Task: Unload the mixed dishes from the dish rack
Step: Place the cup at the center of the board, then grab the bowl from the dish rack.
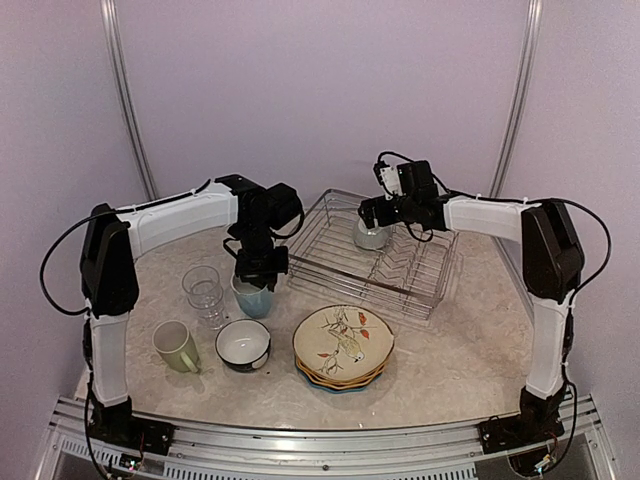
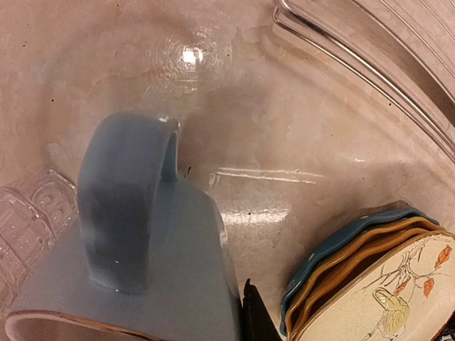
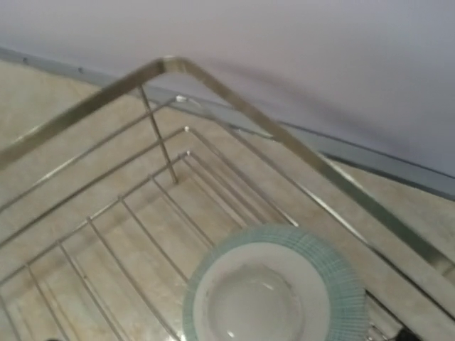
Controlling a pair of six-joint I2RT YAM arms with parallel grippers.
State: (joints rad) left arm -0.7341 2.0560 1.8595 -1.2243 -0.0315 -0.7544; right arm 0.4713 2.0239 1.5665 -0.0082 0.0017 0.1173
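Currently left gripper (image 1: pixel 260 270) is clamped on the blue mug (image 1: pixel 252 298) rim, low over the table beside the glasses (image 1: pixel 205 292). Bowl (image 1: pixel 370 236) sits in the rack (image 1: pixel 425 290), directly under the right gripper (image 1: pixel 373 212), jaws wide apart. Left gripper is nearer.

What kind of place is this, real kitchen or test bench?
Most likely a lab test cell staged as a kitchen counter: plain lilac walls, an aluminium rail frame along the near edge, and a wire dish rack beside stacked plates on a marble-look tabletop.
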